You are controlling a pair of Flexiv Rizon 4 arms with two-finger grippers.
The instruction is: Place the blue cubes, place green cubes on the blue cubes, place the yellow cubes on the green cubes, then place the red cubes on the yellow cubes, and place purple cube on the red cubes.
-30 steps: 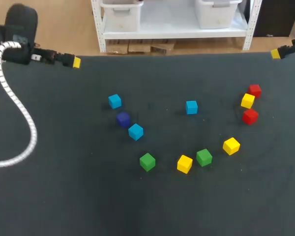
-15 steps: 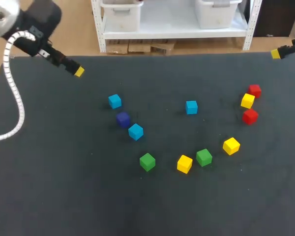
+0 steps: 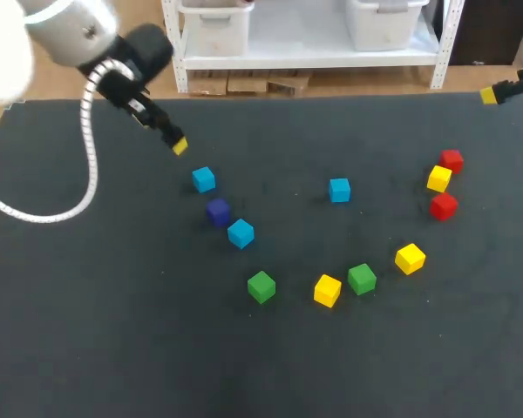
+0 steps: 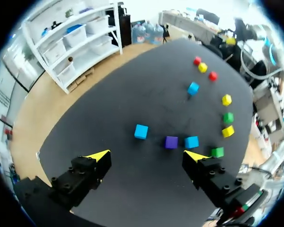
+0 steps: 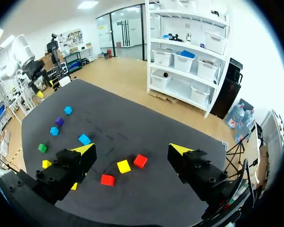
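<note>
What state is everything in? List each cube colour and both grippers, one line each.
left gripper: fingers open, empty, above the table.
right gripper: fingers open, empty.
blue cubes: three, apart on the table, unstacked.
green cubes: two, unstacked.
yellow cubes: three, unstacked.
red cubes: two, unstacked.
purple cube: on the table, unstacked.

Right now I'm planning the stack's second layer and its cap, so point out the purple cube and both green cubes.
purple cube (image 3: 218,211): head view, top face.
left green cube (image 3: 261,286): head view, top face.
right green cube (image 3: 362,278): head view, top face.
</note>
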